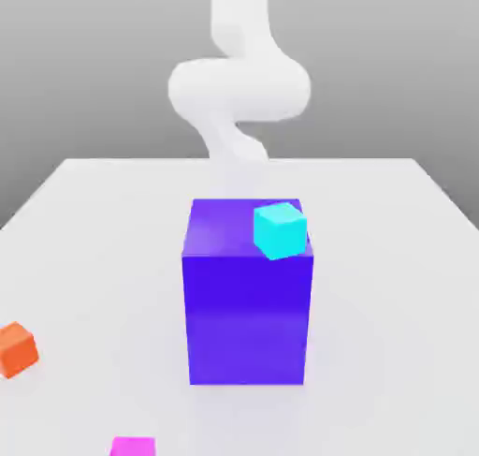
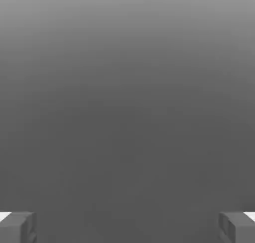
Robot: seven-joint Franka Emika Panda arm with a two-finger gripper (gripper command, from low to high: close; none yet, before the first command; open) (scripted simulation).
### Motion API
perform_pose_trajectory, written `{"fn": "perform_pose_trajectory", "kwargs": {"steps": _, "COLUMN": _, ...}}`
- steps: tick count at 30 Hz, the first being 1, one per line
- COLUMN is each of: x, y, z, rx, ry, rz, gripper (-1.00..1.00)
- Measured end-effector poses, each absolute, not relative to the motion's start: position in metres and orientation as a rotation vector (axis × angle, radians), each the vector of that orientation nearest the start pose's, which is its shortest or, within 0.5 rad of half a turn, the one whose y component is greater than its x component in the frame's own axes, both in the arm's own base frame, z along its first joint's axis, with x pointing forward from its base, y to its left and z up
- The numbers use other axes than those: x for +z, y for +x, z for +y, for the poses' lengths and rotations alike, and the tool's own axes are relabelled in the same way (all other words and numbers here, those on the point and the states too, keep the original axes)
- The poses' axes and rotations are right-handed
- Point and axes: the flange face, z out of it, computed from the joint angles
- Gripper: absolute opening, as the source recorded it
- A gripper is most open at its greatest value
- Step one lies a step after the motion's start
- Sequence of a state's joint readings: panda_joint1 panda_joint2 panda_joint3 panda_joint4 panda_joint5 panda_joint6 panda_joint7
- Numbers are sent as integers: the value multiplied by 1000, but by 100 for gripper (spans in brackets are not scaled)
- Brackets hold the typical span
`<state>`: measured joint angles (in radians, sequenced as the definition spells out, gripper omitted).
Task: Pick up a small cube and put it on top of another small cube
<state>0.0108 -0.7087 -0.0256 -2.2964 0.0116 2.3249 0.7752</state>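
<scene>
Magenta cube [image 1: 133, 447]: was seen at the exterior view's near edge, left of centre. White counter [image 1: 393, 286]: was spread beneath the pieces. White arm [image 1: 239, 89]: was placed behind. Blue-purple block [image 1: 247, 318]: was set centrally. Claw [image 2: 127, 227]: was parted wide, unloaded. Orange cube [image 1: 15, 350]: was positioned at the exterior view's left edge.

A simulated robotics scene: a smooth white robot arm [image 1: 239, 89] stands beyond a plain pale tabletop [image 1: 103, 229], against a blank grey gradient backdrop [image 1: 374, 70], with flat-coloured blocks, among them a large blue-purple block [image 1: 248, 318], as its furnishings.
</scene>
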Motion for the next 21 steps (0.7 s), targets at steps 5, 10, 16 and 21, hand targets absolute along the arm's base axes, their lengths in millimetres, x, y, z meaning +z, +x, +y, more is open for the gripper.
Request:
{"fn": "perform_pose_trajectory", "kwargs": {"steps": 5, "x": 616, "y": 440, "z": -27, "rx": -781, "ry": -2551, "rz": 1064, "gripper": 0}}
{"fn": "perform_pose_trajectory", "kwargs": {"steps": 10, "x": 541, "y": 486, "z": -44, "rx": -623, "ry": -2619, "rz": 1095, "gripper": 0}}
{"fn": "perform_pose_trajectory", "kwargs": {"steps": 16, "x": 442, "y": 524, "z": -66, "rx": -438, "ry": -2696, "rz": 1137, "gripper": 0}}
{"fn": "perform_pose_trajectory", "kwargs": {"steps": 21, "x": 355, "y": 538, "z": -87, "rx": -285, "ry": -2758, "rz": 1181, "gripper": 0}}
